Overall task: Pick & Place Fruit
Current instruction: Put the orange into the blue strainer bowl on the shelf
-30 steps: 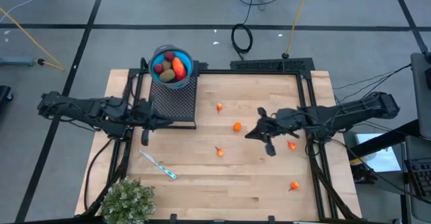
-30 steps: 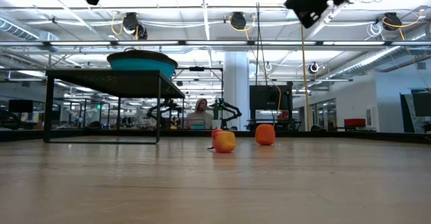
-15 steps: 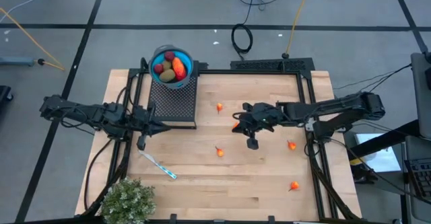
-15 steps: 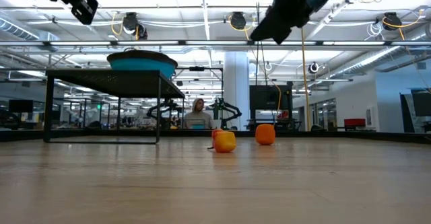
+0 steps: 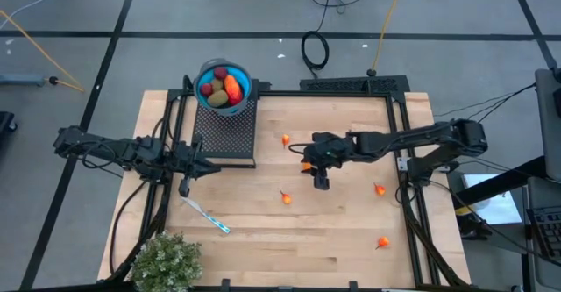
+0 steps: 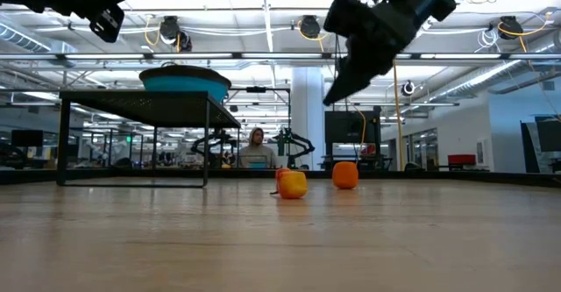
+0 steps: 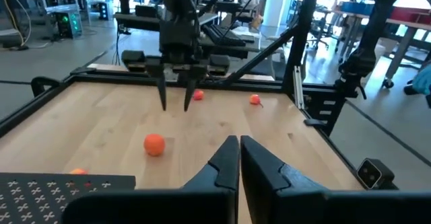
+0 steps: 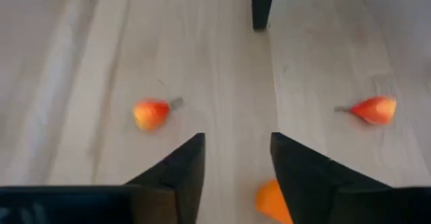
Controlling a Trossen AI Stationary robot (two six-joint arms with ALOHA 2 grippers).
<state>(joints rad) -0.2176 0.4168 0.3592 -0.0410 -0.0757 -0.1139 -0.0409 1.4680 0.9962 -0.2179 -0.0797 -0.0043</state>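
Observation:
Fruit lies loose on the wooden table: an orange ball (image 5: 308,165) (image 7: 154,144) (image 6: 345,175), small red-orange pieces (image 5: 286,139) (image 5: 286,198) (image 5: 379,188) (image 5: 383,242). More fruit fills the blue bowl (image 5: 223,86) that stands on a black mesh stand (image 5: 225,136). My right gripper (image 5: 306,161) (image 7: 176,106) hangs open just above the orange ball (image 8: 272,201), tipped downward, touching nothing. My left gripper (image 5: 210,164) (image 7: 238,140) is shut and empty beside the stand, pointing level across the table.
A blue-and-white stick (image 5: 206,215) lies near the table's left front, and a bushy green plant (image 5: 166,261) stands at the front left corner. My left gripper is ahead of my right gripper. Black frame rails (image 5: 399,152) run along the table's sides.
My right gripper has gone toward the table's left edge and down, tipping its fingers further downward, and now hangs over the orange ball. My left arm has sunk lower beside the stand. No fruit has moved.

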